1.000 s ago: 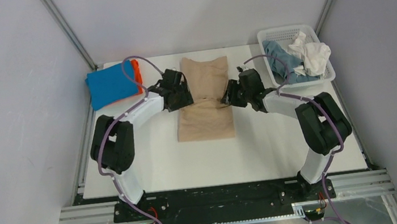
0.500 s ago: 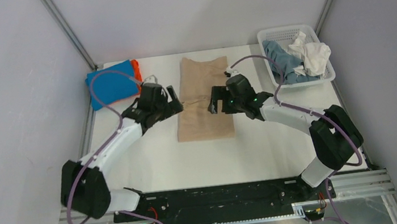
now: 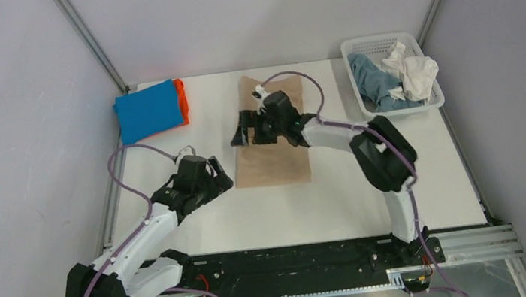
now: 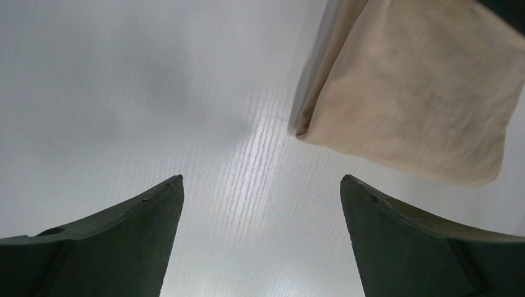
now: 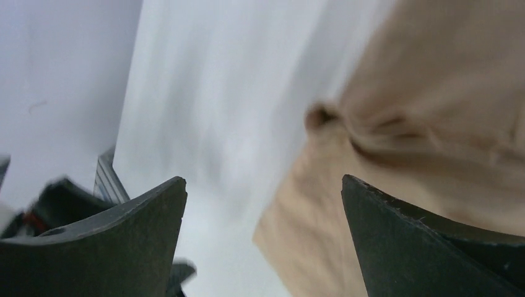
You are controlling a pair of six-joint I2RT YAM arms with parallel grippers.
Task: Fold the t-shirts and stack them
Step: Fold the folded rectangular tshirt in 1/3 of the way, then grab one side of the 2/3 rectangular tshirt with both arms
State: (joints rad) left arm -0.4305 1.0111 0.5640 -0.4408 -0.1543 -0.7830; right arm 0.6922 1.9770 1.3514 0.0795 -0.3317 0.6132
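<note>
The beige t-shirt lies folded lengthwise in the middle of the table; it also shows in the left wrist view and the right wrist view. My left gripper is open and empty just left of the shirt's near left corner. My right gripper is open and empty above the shirt's left edge, halfway up. The folded bright blue t-shirt lies on the orange t-shirt at the back left. The white t-shirt and grey-blue t-shirt sit crumpled in the basket.
A white plastic mesh basket stands at the back right corner. Grey walls close in the table on three sides. Purple cables loop over both arms.
My left gripper has drawn back toward the near left, off the shirt. My right gripper has swung left across the shirt to its left edge. The shirt's middle crease is still there.
</note>
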